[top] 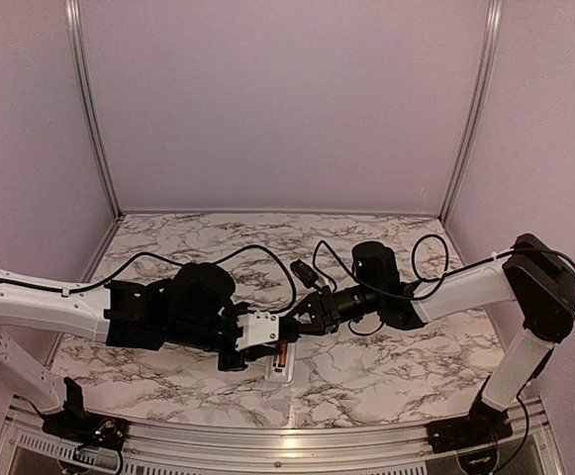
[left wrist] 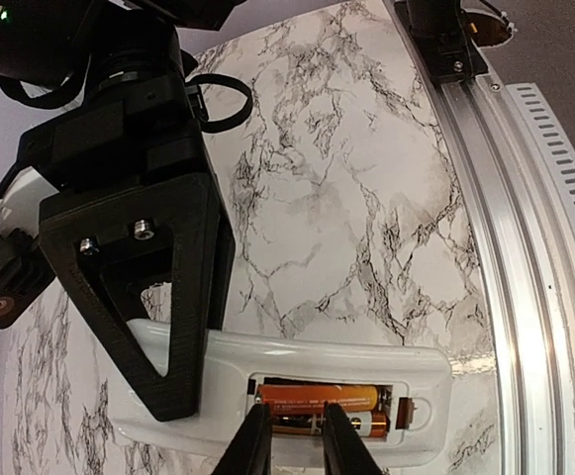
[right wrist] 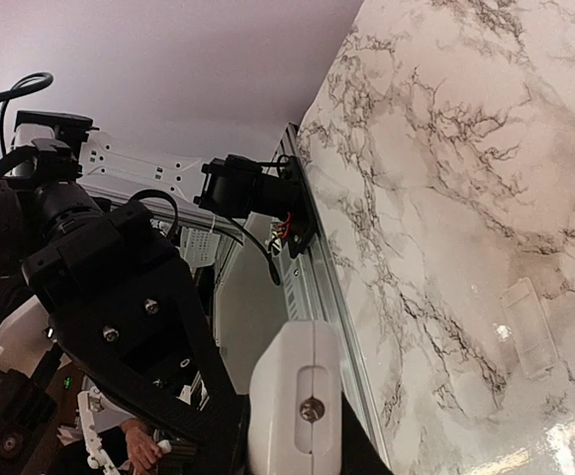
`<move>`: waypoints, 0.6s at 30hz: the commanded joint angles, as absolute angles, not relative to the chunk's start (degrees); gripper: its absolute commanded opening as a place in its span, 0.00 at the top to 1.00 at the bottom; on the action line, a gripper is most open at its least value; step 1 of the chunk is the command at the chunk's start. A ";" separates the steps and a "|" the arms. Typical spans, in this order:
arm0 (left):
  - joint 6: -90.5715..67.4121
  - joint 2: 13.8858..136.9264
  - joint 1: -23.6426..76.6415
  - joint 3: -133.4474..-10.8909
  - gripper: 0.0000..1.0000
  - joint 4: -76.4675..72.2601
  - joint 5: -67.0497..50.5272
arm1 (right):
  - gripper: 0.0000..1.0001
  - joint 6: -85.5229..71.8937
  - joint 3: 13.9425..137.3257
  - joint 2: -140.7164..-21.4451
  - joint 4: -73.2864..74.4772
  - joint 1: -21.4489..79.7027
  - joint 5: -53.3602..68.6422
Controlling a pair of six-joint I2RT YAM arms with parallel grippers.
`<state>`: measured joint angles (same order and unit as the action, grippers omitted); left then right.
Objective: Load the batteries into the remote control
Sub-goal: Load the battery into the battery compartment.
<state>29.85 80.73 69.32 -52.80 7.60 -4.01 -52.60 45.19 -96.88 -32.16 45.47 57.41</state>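
Note:
The white remote control [left wrist: 366, 354] is held back-up well above the marble table, battery recess open. Two coppery-orange batteries lie side by side in the recess, the upper one [left wrist: 317, 398] and the lower one [left wrist: 374, 426]. My right gripper [right wrist: 297, 435] is shut on the remote's far end [right wrist: 297, 391]; its black finger [left wrist: 183, 327] shows across the remote in the left wrist view. My left gripper [left wrist: 297, 440] has its tips a little apart, resting at the lower battery and holding nothing. In the top view both grippers, left [top: 265, 348] and right [top: 305, 322], meet over the remote [top: 283, 371].
A small pale rectangular cover [right wrist: 529, 327] lies flat on the marble table [top: 386, 376]. The metal rail [left wrist: 525, 247] along the table's near edge runs close to the remote's free end. Black cables [top: 267, 259] loop over the table behind the grippers.

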 commanded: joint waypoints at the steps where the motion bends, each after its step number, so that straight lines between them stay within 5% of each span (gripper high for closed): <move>1: 30.59 81.65 69.43 -54.93 0.81 9.23 -4.27 | 1.00 -51.43 47.39 -97.12 -31.81 46.09 58.18; 18: 31.94 83.58 69.26 -56.64 0.81 9.60 -3.02 | 1.00 -51.07 47.19 -97.23 -31.55 46.06 58.18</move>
